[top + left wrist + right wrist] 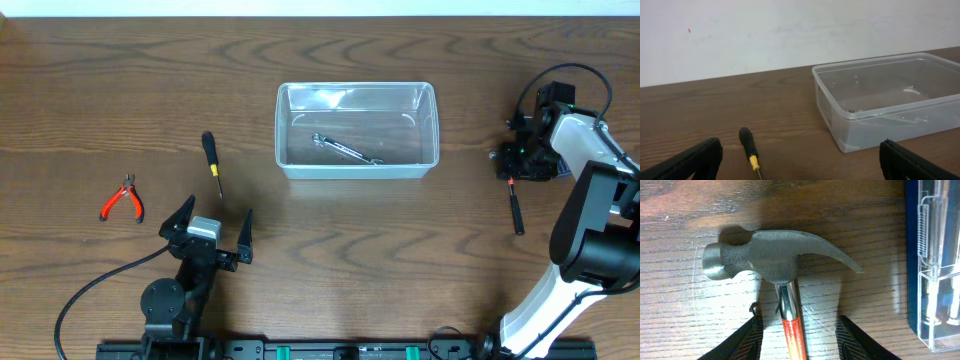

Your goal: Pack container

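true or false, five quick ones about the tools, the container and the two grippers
1. A wrench lies in the container. True.
2. The left gripper holds the screwdriver. False: it is open and empty, and the screwdriver lies on the table.
3. The right gripper has a finger on each side of the hammer handle. True.
4. The pliers are in the container. False: they lie on the table, left of the screwdriver.
5. The hammer is lifted off the table. False: it lies flat on the wood, and a gap shows between the handle and each finger.
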`<act>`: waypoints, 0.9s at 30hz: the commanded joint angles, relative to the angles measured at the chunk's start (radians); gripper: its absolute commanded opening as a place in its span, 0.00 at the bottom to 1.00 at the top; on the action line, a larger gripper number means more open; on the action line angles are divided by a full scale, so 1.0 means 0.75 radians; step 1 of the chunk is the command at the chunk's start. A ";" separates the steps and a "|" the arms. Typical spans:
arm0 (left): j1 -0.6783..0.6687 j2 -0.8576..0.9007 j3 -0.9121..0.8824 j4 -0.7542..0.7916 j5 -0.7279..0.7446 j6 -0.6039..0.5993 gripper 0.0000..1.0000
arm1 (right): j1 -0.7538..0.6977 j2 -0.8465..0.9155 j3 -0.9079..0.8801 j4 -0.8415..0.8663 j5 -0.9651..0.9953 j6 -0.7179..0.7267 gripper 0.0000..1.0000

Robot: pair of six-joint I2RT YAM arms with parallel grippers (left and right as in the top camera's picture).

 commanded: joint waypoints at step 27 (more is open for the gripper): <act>0.005 -0.008 -0.031 -0.034 0.032 -0.012 0.98 | -0.007 0.021 -0.001 0.027 -0.011 -0.105 0.35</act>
